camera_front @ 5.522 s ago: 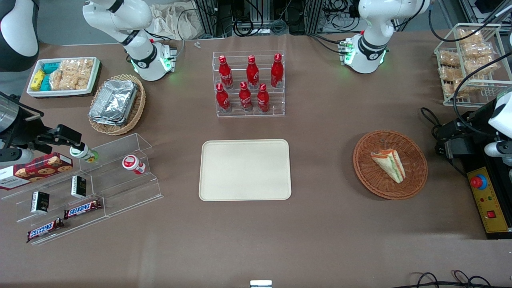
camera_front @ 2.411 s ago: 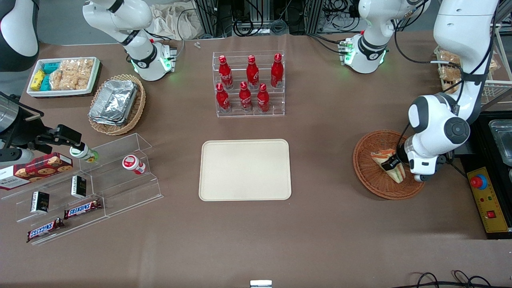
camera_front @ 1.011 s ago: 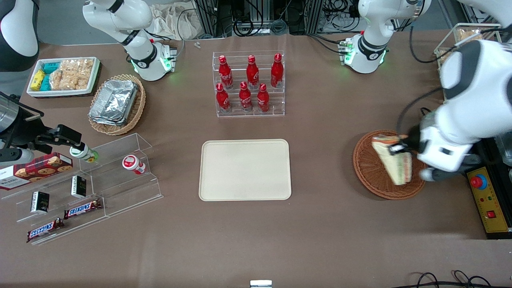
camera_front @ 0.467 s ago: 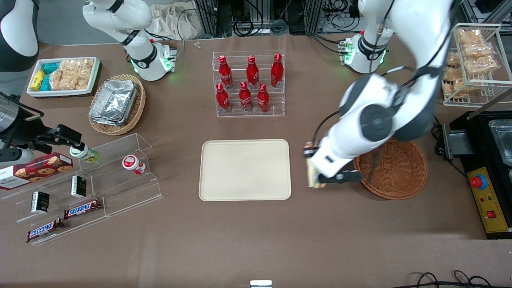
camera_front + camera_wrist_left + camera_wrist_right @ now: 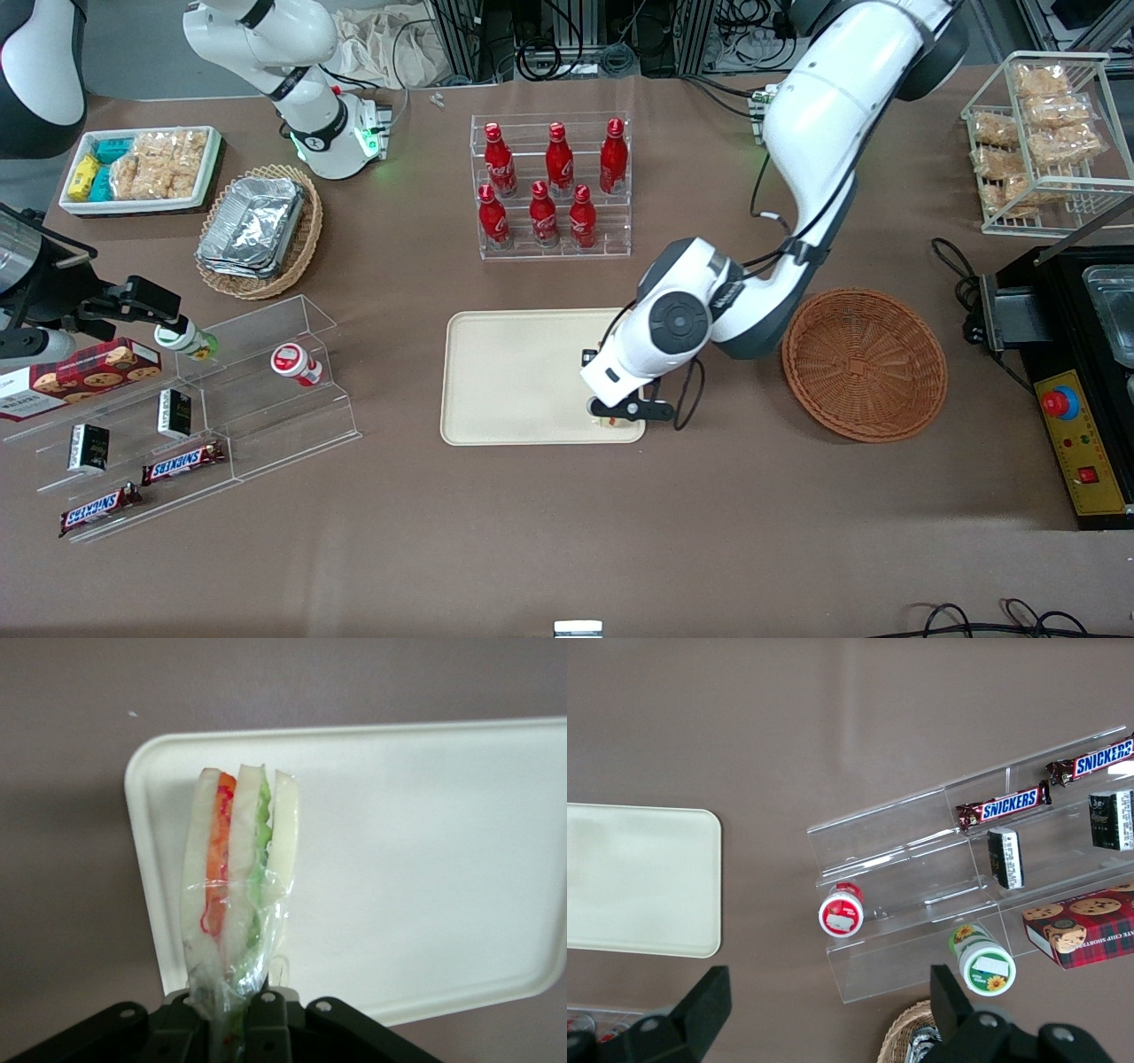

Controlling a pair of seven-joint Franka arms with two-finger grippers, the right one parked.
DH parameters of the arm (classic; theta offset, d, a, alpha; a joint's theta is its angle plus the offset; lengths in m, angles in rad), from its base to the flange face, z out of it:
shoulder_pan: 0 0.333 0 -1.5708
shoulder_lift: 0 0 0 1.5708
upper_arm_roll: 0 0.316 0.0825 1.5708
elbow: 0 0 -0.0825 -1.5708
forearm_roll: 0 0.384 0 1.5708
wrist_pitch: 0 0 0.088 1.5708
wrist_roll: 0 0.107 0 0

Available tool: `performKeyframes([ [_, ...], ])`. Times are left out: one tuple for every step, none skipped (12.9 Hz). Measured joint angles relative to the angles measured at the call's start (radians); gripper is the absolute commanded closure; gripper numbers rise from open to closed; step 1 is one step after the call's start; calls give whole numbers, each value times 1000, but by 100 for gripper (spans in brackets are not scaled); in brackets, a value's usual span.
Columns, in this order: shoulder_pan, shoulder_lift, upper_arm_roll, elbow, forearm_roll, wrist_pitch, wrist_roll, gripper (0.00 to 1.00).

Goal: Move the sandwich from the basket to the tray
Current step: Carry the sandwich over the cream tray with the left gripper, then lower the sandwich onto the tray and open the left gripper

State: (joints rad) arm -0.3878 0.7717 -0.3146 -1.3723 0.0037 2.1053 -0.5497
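My left gripper (image 5: 611, 415) is shut on the sandwich (image 5: 239, 877), which stands on edge between the fingers with its orange-red and green stripes showing. It hangs just above the cream-beige tray (image 5: 514, 372), over the corner nearest the front camera at the working arm's end. In the front view the arm hides most of the sandwich. In the left wrist view the gripper (image 5: 232, 1005) grips the wrapped wedge, with the tray (image 5: 425, 859) below it. The reddish-brown wicker basket (image 5: 864, 363) is empty, toward the working arm's end. The tray also shows in the right wrist view (image 5: 638, 877).
A clear rack of red bottles (image 5: 554, 186) stands farther from the camera than the tray. A clear stepped shelf of snacks (image 5: 195, 416), a tan basket of foil trays (image 5: 257, 230) and a white snack tray (image 5: 142, 168) lie toward the parked arm's end. A wire rack (image 5: 1045, 142) and a control box (image 5: 1081, 443) lie beside the basket.
The left gripper lifted the sandwich out of the basket and carried it sideways to above the tray's corner. The basket now holds nothing.
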Motion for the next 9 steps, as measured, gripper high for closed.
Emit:
performKeyframes([
  [-2,15,1,0,26,0,-9,83],
  [-1,25,4,0,45,0,-17,83],
  [-1,32,8,0,55,-1,-23,83],
  [-1,38,9,0,58,-1,-26,80],
  [-1,44,9,0,59,-1,-30,77],
  [-1,49,9,0,59,-1,-34,67],
  [-1,52,9,0,59,-1,-43,62],
  [-1,56,9,-1,60,-1,-57,45],
  [-2,60,9,-1,60,0,-70,0],
])
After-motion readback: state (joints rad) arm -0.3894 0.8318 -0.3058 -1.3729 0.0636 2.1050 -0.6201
